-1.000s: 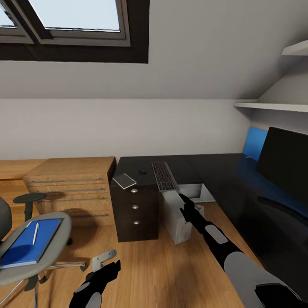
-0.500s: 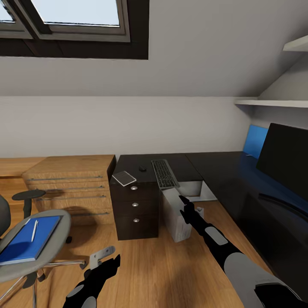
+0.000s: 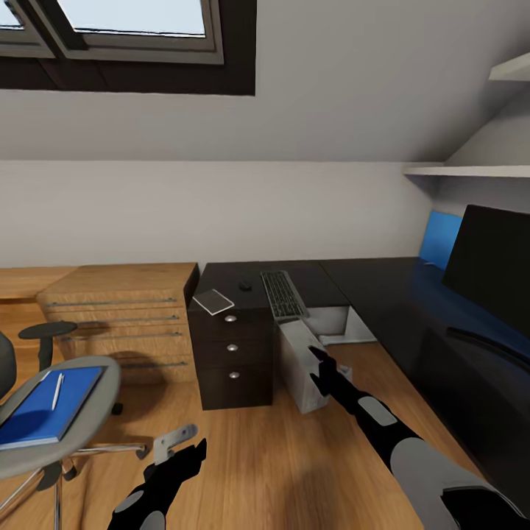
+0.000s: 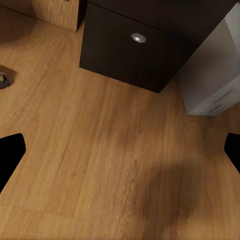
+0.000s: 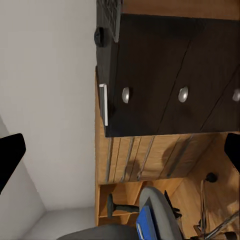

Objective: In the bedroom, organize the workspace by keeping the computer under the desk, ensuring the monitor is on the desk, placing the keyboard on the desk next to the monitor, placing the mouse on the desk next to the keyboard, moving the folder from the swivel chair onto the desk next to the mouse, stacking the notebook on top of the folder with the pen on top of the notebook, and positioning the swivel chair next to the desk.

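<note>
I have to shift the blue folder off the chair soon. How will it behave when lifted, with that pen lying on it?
The folder looks thin and flat, so probably light and somewhat flexible; it may sag if gripped by one edge. The pen lies loose on top and would likely roll or slide off if the folder tilts. The chair stands on casters, so it may roll if pushed.

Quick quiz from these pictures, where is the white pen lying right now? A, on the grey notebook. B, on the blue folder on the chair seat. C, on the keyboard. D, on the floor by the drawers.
B: in the head view the pen lies on the folder, which rests on the swivel chair seat.
</note>
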Available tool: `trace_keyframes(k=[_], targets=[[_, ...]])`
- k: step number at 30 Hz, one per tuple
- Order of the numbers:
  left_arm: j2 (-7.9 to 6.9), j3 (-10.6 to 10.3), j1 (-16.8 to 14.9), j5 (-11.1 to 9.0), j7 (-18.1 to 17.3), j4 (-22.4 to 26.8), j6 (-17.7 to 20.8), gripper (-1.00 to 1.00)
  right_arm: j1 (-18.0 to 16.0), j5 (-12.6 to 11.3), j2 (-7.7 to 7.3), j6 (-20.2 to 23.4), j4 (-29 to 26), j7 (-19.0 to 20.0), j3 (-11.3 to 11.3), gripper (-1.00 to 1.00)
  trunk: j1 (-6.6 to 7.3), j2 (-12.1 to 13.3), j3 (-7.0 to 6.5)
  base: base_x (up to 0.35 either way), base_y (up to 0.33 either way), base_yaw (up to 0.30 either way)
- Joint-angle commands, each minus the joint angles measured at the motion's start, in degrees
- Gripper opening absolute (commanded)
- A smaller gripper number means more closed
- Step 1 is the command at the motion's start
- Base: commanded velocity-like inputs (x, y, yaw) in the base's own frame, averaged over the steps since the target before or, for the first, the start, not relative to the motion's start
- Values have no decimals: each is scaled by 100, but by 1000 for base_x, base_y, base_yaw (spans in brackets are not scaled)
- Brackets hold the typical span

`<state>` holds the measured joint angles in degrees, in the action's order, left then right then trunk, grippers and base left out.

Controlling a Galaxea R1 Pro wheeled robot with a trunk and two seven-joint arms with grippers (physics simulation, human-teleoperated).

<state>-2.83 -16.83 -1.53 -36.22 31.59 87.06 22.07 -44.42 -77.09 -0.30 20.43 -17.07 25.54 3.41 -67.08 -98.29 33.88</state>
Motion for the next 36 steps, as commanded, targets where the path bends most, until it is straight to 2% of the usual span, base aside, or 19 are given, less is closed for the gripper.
trace_keyframes(k=[1, 5, 7, 8, 9, 10, 13, 20, 27, 36], targets=[[-5, -14, -5, -40, 52, 6, 8, 100, -5, -62, -4, 1, 14, -11, 26, 100, -22, -45, 24, 0, 0, 0], [-4, -14, -5, -38, 56, 4, 8, 100, -13, -34, 6, -69, 18, -98, 42, 100, -110, -205, 96, 0, 0, 0], [-1, -14, -5, -33, 57, 4, 8, 100, -19, 83, 10, -317, 3, -151, 69, 100, -154, -285, 132, 0, 0, 0], [2, -18, -5, -30, 58, 1, 8, 100, -21, 271, 13, -614, -4, -170, 76, 100, -176, -325, 150, 0, 0, 0], [2, -19, -5, -29, 58, -1, 8, 100, -21, 342, 13, -701, -8, -172, 77, 100, -198, -366, 168, 0, 0, 0], [3, -16, -5, -27, 58, -3, 8, 100, -22, 528, 17, -879, -24, -161, 79, 100, -220, -406, 186, 0, 0, 0], [3, -15, -5, -21, 58, -5, 8, 100, -22, 697, 21, -1039, -112, -136, 84, 100, -286, -526, 240, 0, 0, 0], [5, -14, -5, -7, 60, -3, 0, 100, -18, 754, -1, -1092, -325, -108, 69, 100, -439, -807, 365, 0, 0, 0], [10, -22, -5, -8, 66, -5, -9, 100, -17, 738, 18, -1069, -340, 195, 75, 100, -593, -1088, 491, 0, 0, 0], [10, -39, -5, -15, 67, -5, -10, 100, -14, 755, 73, -1084, -320, 187, 80, 100, -791, -1448, 653, 0, 0, 0]])
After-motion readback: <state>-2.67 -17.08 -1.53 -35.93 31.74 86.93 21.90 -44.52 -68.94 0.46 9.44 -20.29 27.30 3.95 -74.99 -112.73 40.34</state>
